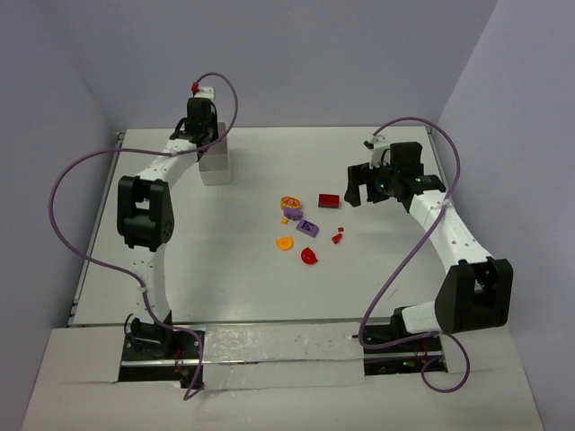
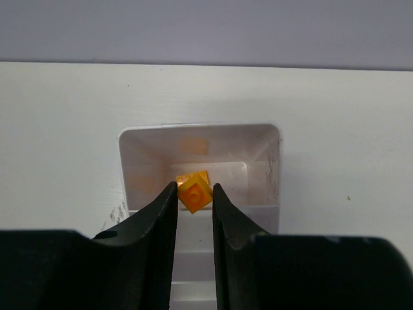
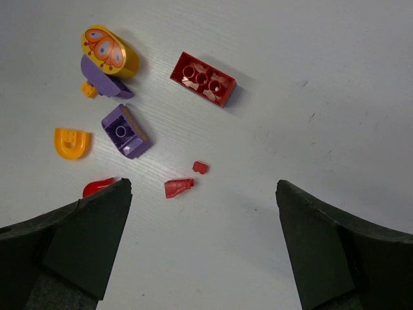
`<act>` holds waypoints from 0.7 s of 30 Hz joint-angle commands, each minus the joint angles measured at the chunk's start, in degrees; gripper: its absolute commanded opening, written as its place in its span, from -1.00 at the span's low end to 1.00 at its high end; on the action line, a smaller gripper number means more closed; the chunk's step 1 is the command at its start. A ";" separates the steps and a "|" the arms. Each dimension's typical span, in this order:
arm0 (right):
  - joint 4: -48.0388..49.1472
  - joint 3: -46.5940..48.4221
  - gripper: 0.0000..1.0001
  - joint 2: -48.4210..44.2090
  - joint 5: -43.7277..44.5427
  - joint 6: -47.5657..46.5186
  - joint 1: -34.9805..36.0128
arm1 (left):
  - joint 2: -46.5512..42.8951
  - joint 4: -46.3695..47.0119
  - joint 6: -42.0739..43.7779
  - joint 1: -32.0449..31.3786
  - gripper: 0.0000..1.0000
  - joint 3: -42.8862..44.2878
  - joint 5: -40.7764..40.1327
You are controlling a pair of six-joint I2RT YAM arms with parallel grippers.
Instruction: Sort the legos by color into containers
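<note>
A matt white desk (image 3: 335, 77), faintly grained at the upper right of the right wrist view, carries glossy plastic. On it are a red brick (image 3: 202, 79) with highlights on its studs, a see-through red chip (image 3: 178, 187) and a satin purple slope (image 3: 126, 131). At the centre of the left wrist view, a shiny orange piece (image 2: 195, 194) sits between the dull, slightly rough black fingers (image 2: 155, 226) of the left end effector (image 2: 194, 188). Behind it is a scuffed, semi-glossy white plastic tray (image 2: 266, 155). Smooth purple-sheathed cables (image 1: 63, 180) loop at the left of the top view.
</note>
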 commanded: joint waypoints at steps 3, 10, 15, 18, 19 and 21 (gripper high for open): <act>0.58 1.22 1.00 0.42 -0.77 0.31 0.39 | 0.21 3.52 1.00 0.28 -0.60 3.09 -1.40; 0.49 1.48 1.00 0.76 -0.93 0.31 0.39 | 0.98 4.04 1.43 0.21 -0.11 4.14 -2.02; 0.32 1.66 1.00 0.84 -0.93 0.30 0.39 | 1.51 3.37 1.60 0.21 0.24 5.08 -1.68; 0.23 1.83 1.00 0.77 -1.02 0.39 0.39 | 0.62 2.84 1.62 0.21 0.23 5.05 -0.76; 0.16 1.84 1.00 0.69 -1.02 0.39 0.39 | -0.97 3.47 1.68 0.21 0.20 4.44 -0.13; 0.14 1.93 1.00 0.52 -1.02 0.31 0.39 | -3.91 4.74 1.94 0.21 0.16 2.59 2.19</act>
